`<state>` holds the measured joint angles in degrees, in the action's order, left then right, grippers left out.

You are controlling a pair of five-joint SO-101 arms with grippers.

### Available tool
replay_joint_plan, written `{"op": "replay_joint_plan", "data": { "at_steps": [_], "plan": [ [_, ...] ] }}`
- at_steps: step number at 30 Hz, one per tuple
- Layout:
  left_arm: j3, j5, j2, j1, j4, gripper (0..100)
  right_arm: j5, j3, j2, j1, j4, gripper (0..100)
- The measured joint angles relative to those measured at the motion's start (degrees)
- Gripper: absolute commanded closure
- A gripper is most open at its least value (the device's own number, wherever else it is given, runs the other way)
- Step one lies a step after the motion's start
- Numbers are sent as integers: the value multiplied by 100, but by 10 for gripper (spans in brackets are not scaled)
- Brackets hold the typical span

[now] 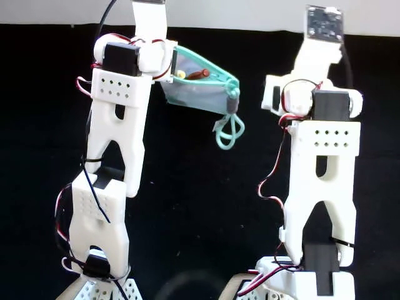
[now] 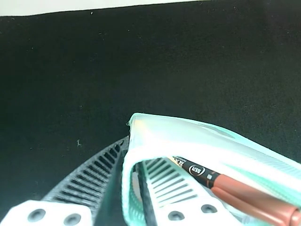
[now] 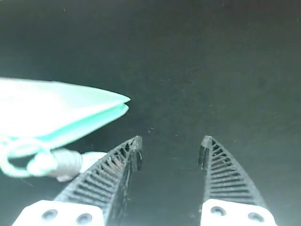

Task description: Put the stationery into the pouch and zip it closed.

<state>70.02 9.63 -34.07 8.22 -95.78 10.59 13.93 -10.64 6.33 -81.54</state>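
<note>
My left gripper point(image 1: 170, 66) is shut on one end of the mint-green pouch point(image 1: 201, 90) and holds it up over the black table. The pouch mouth gapes open along its top, and a red-brown pen point(image 1: 199, 74) lies inside. In the left wrist view the pouch rim point(image 2: 141, 136) is pinched between the fingers point(image 2: 94, 174), with the pen point(image 2: 244, 194) just behind it. A green cord loop point(image 1: 229, 131) hangs from the pouch's far end. My right gripper point(image 3: 170, 149) is open and holds nothing, close beside that far end point(image 3: 70, 110) and its zipper pull point(image 3: 66, 162).
A black cloth point(image 1: 200, 206) covers the table, bare between the two arm bases. The right arm point(image 1: 325, 150) stands upright at the right, with red and black cables along both arms. A white wall edge runs along the back.
</note>
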Motion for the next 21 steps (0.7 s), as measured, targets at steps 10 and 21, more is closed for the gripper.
{"op": "replay_joint_plan", "data": {
  "at_steps": [10, 21],
  "plan": [
    [0, 0, 0, 0, 0, 993, 563, -26, -396, 1134, 343, 793],
    [0, 0, 0, 0, 0, 993, -26, -1415, -659, 1424, 677, 663]
  ]
}}
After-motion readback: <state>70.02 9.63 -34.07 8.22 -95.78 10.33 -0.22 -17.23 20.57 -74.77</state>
